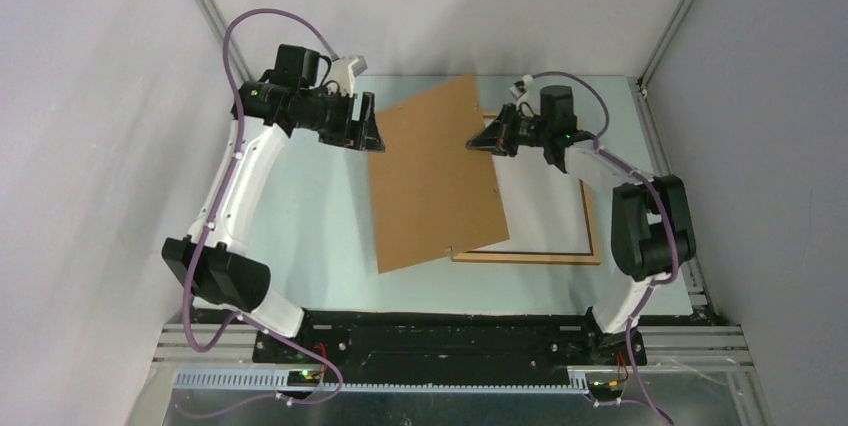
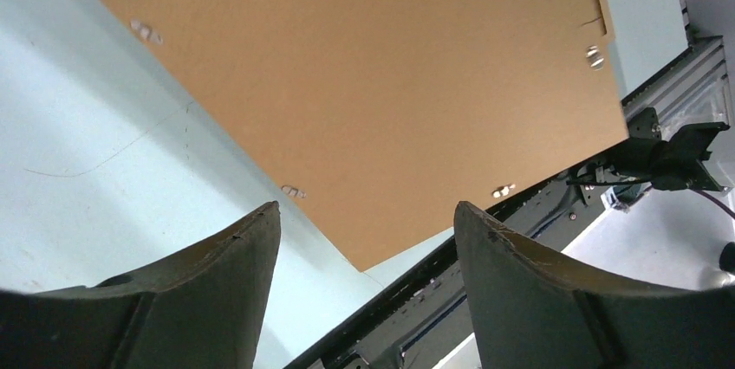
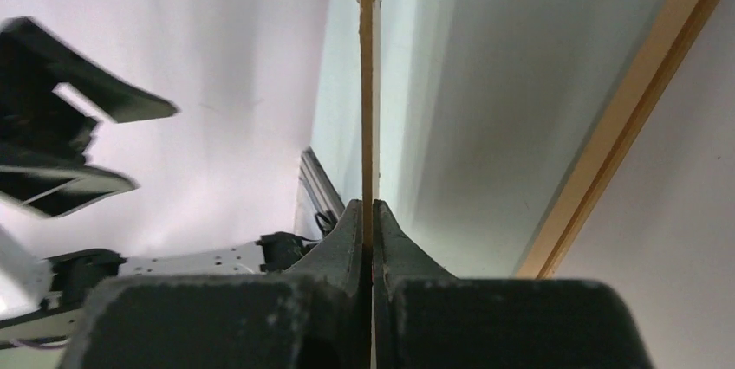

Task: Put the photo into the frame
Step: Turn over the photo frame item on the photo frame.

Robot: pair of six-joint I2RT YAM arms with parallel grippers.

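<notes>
Frame (image 1: pixel 527 257), thin light wood, lies flat on the table (image 1: pixel 320 236) right of centre. The photo (image 1: pixel 545 208) sits inside it, white back up. Brown backing board (image 1: pixel 430 171), with small metal tabs (image 2: pixel 146 32) at its edges, is tilted over the frame's left part. Right gripper (image 1: pixel 474 146) is clenched on the board's right edge. Left gripper (image 1: pixel 372 134) is spread wide and empty just beside the board's left edge.

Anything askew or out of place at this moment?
Yes: the brown backing board sits rotated out of line with the wooden picture frame, covering its left side rather than lying square within it. The right pincer is shut on the board's right edge. The left pincer hangs open beside its left edge.
</notes>
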